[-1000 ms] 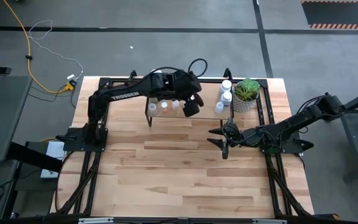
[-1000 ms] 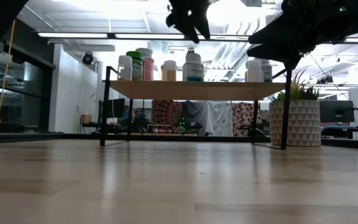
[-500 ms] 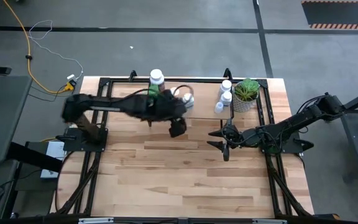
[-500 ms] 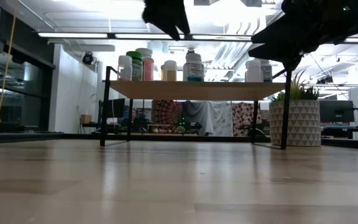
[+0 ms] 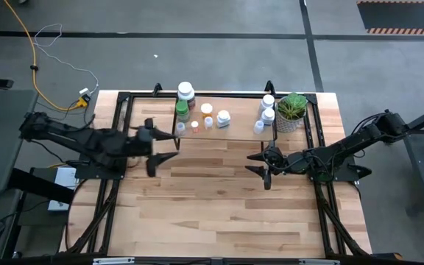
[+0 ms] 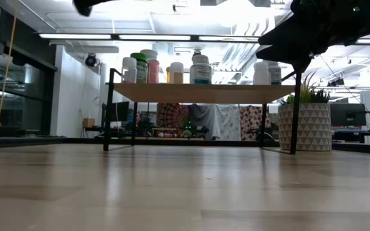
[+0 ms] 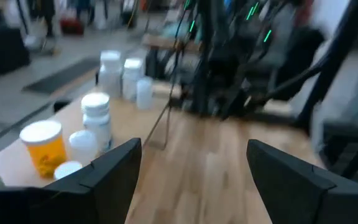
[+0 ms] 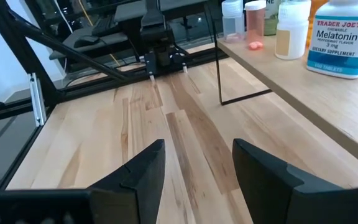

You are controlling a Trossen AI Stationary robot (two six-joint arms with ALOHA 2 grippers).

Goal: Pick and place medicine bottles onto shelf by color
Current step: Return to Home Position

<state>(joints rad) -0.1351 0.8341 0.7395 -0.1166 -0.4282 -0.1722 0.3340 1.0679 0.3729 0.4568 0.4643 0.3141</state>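
The medicine bottles stand upright on the shelf [image 5: 234, 134], a light-wood board on black legs at the table's far side. One group holds a white bottle [image 5: 185, 91], a green one [image 5: 182, 109], an orange one [image 5: 207, 109] and a blue-labelled white one [image 5: 223, 118]. Three more white bottles [image 5: 268, 113] stand at the shelf's right end. My left gripper [image 5: 162, 143] hangs open left of the shelf, above the table, holding nothing. My right gripper [image 5: 252, 163] stands open near the shelf's right front leg, nothing between its fingers [image 8: 145, 168].
A potted green plant [image 5: 291, 110] in a patterned white pot [image 6: 304, 127] stands right of the shelf. Bare wooden tabletop [image 5: 219, 206] stretches from the shelf to the near edge. Black frame rails [image 5: 116, 110] run along the table's sides.
My left gripper has pulled back from above the middle of the shelf toward the table's left edge, rising a little and tipping from pointing down to nearly level. It has stayed open. The bottles the arm had covered now show, standing on the shelf.
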